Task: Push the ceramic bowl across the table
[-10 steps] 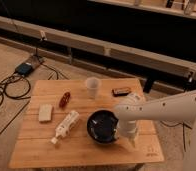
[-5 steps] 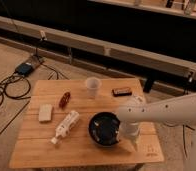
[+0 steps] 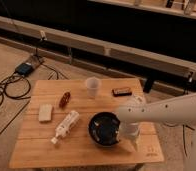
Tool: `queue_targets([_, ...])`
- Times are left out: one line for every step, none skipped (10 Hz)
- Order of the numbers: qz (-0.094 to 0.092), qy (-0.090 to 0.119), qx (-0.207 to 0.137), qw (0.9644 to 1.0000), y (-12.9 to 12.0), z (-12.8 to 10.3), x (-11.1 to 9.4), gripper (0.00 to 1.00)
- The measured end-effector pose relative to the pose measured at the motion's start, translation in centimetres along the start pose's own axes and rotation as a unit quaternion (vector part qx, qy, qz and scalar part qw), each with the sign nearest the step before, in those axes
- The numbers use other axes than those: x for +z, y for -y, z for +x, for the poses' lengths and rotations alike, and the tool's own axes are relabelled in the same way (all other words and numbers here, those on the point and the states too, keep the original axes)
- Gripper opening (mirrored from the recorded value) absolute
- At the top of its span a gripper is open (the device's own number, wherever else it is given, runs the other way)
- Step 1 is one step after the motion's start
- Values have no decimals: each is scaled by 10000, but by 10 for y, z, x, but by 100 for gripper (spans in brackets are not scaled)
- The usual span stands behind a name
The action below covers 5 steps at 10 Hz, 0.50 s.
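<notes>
The ceramic bowl [image 3: 104, 128] is round, shallow and glossy black. It sits on the light-brown wooden table [image 3: 41, 145], right of centre and near the front edge. My white arm reaches in from the right, and my gripper [image 3: 128, 134] hangs down right against the bowl's right rim. The gripper's lower part blends with the arm's white casing.
A small white cup [image 3: 92, 86] stands behind the bowl. A white bottle [image 3: 66, 125] lies left of the bowl. A white block [image 3: 45, 112] and a reddish item [image 3: 65, 98] lie at the left. A dark flat object [image 3: 122, 91] lies at the back right. Cables cover the floor at left.
The bowl has stayed in about the same place on the table, with the gripper still against its right side.
</notes>
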Motion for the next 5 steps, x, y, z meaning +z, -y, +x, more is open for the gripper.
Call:
queue_targets([0, 0, 0, 10000, 0, 0, 0, 65])
queue_targets([0, 0, 1, 10000, 0, 0, 0, 65])
queue_targets([0, 0, 1, 10000, 0, 0, 0, 65])
queue_targets([-19, 13, 24, 10000, 4, 0, 0, 65])
queue_targets([-43, 82, 19, 10000, 11, -4, -2, 65])
